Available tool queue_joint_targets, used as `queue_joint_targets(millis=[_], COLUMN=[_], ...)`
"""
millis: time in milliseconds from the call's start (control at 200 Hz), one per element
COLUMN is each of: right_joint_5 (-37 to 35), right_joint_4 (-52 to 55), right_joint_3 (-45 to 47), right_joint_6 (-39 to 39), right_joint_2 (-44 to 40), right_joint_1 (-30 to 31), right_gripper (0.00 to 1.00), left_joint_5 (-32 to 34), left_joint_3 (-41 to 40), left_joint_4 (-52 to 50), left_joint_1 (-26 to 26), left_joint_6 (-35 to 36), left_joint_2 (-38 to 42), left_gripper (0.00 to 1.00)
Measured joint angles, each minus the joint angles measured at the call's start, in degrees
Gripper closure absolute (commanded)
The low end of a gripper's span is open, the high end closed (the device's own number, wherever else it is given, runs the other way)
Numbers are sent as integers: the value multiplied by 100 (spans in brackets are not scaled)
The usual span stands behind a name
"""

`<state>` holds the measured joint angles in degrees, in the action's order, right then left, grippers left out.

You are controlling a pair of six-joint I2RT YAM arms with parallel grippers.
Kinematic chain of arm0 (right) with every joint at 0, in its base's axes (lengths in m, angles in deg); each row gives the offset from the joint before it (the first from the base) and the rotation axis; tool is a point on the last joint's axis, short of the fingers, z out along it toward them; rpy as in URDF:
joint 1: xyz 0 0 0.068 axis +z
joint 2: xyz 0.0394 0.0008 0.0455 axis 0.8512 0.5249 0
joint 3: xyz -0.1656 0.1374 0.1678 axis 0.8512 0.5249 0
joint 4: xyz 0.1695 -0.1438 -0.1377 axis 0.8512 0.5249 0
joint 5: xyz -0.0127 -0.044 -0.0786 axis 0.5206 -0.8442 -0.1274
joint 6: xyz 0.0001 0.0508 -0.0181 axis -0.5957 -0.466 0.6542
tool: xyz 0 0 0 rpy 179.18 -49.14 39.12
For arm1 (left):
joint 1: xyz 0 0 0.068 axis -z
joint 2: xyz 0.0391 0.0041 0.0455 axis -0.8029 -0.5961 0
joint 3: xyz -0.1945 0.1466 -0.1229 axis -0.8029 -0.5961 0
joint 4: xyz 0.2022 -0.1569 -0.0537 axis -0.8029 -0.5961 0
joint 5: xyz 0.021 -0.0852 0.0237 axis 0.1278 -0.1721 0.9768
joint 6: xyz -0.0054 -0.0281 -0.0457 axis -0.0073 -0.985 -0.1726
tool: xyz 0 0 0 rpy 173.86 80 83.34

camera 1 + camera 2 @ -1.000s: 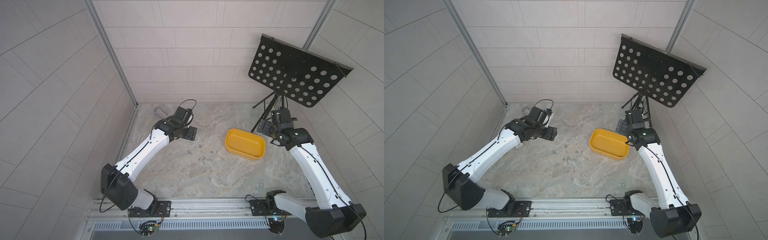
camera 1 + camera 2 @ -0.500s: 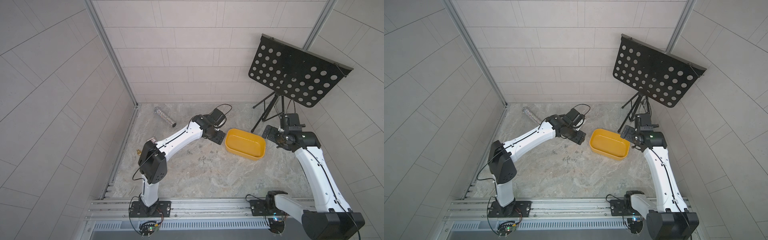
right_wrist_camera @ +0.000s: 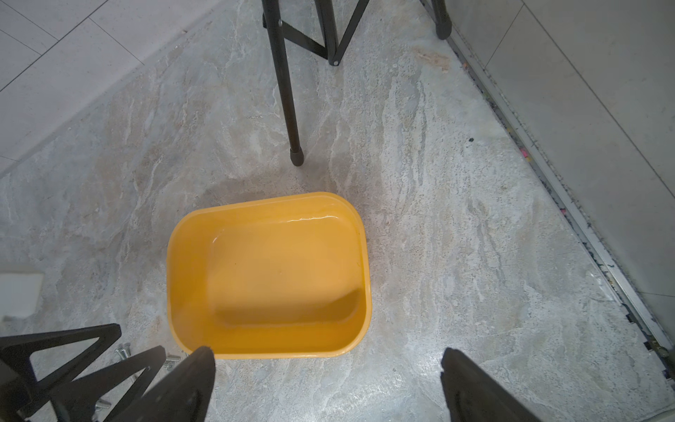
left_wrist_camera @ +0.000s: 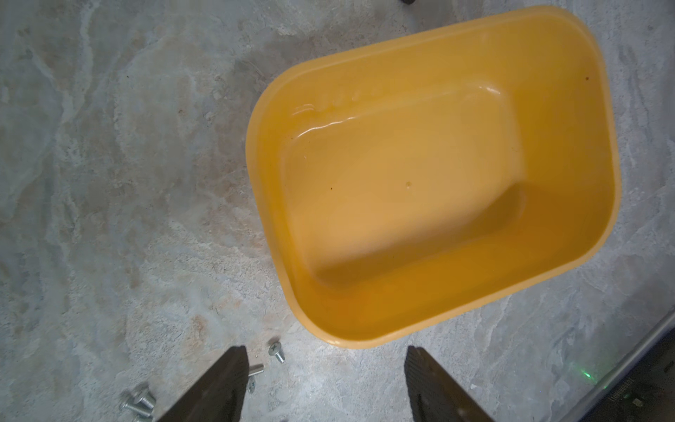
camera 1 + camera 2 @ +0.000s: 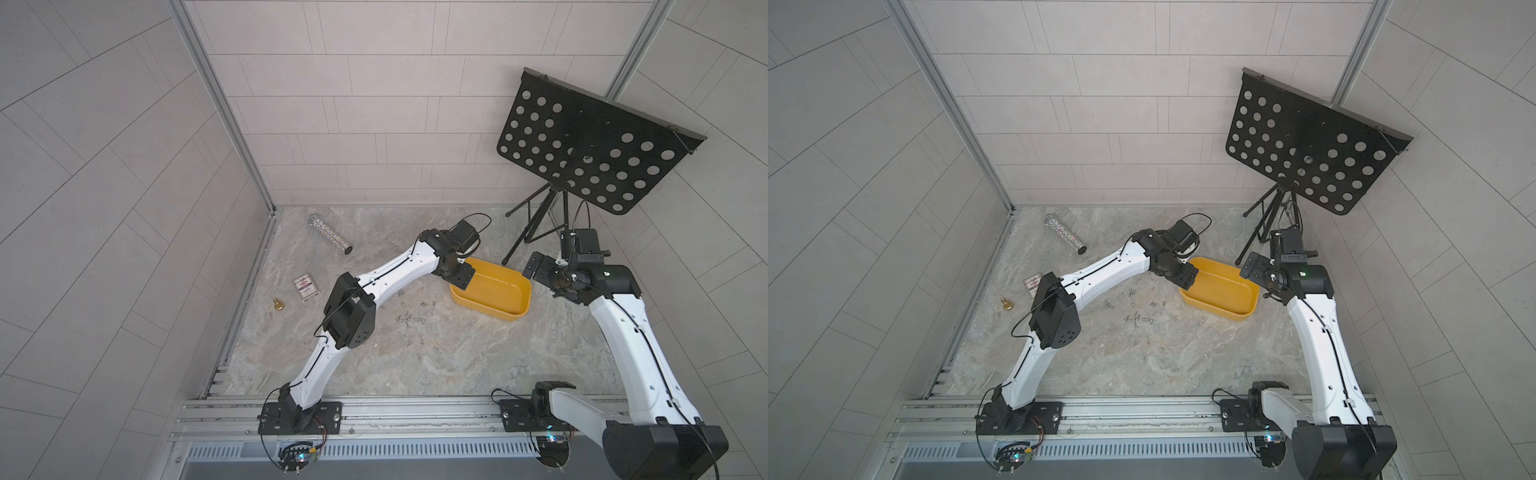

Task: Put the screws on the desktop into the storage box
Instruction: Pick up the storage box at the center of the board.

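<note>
Screws (image 5: 409, 319): about a dozen small silver fasteners, loosely scattered on the desktop (image 5: 457, 357) just beside the storage box (image 5: 486, 309), off the end of the box that faces the left arm. They appear as the same scatter in both top views (image 5: 1136, 319). A few show close up in the left wrist view (image 4: 274, 351), apart from the box wall.

Storage box: a shallow yellow tub with rounded corners, standing upright and open. Both wrist views look straight into it (image 4: 438, 190) (image 3: 270, 277) and show a bare glossy floor with a few dark specks and no screws.

Progress, as judged from this layout: none of the screws is delivered and none is held, so essentially the whole task remains. Each screw must be picked off the marble and dropped over the low wall.

Left gripper (image 4: 325, 365): poised above the box end nearest the screws, jaws spread wide with nothing between them.

Right gripper (image 3: 327, 352): hanging beyond the opposite end of the box, jaws fully parted and empty.

Further from the box, past the screws, lie a small printed card (image 5: 305, 286), a brass bell-shaped piece (image 5: 277, 305) and a glittery tube (image 5: 330, 234). A black perforated music stand (image 5: 598, 145) rises behind the box.
</note>
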<state>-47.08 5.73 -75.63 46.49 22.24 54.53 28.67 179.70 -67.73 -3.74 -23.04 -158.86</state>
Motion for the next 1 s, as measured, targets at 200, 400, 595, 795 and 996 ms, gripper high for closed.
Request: queue_joint_targets(millis=[200, 400, 595, 795, 996], right_joint_5=[76, 98, 114, 136, 190], right_joint_4=[11, 17, 20, 20, 20], right_joint_3=[39, 57, 103, 125, 125], right_joint_6=[-9, -20, -20, -20, -22], right_joint_2=[-31, -35, -44, -59, -87], right_joint_1=[0, 0, 0, 0, 0], right_gripper=[0, 0, 1, 1, 1], left_joint_5=[50, 44, 52, 111, 247], left_joint_3=[487, 1248, 1429, 1432, 1432], left_joint_4=[-31, -96, -103, -85, -92], left_joint_1=[-11, -20, -70, -133, -166], left_joint_6=[59, 94, 48, -13, -57], left_joint_2=[-525, -1161, -1285, -1311, -1314], left_gripper=[30, 42, 58, 73, 79])
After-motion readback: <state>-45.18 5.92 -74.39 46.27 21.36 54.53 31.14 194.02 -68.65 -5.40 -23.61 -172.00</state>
